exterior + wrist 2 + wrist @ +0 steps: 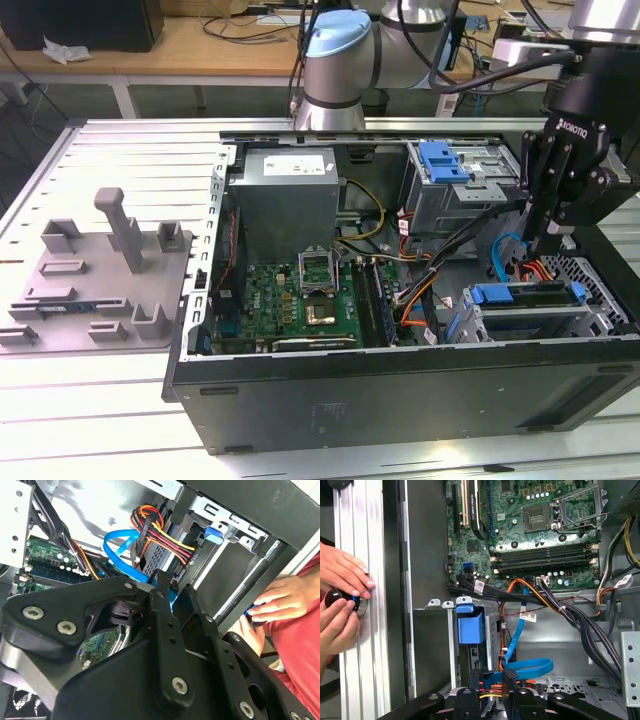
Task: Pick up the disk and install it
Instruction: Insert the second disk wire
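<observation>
Blue-railed disk sits in the lower bay of the computer case, long axis along the case's front wall; tool hangs directly above its rear end, fingers nearly closed, apparently empty.

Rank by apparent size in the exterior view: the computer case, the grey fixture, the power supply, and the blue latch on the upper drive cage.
Largest to smallest:
1. Computer case
2. Grey fixture
3. Power supply
4. Blue latch
The fixture and power supply look fairly close in size, so their order is less sure.
</observation>
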Robot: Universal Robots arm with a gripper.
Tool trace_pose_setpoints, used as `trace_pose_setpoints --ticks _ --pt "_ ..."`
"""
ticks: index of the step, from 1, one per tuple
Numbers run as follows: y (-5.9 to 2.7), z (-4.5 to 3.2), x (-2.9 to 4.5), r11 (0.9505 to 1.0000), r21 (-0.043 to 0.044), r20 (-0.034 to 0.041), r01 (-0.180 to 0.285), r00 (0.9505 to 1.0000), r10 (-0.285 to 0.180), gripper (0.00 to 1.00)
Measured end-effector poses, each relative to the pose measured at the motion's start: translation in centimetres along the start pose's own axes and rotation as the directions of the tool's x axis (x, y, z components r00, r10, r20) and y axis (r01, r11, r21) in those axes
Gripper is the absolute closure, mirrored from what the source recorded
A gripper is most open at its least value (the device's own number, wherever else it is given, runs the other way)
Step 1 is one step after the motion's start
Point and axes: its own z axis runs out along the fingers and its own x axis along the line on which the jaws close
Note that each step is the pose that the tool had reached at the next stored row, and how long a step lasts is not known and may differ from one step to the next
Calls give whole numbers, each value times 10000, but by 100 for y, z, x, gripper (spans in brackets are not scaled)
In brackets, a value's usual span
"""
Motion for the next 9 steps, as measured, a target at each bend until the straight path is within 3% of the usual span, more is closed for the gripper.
trace_pose_setpoints --ticks 9 --pt "2 -5 -4 9995 -96 57 -301 9995 302 68"
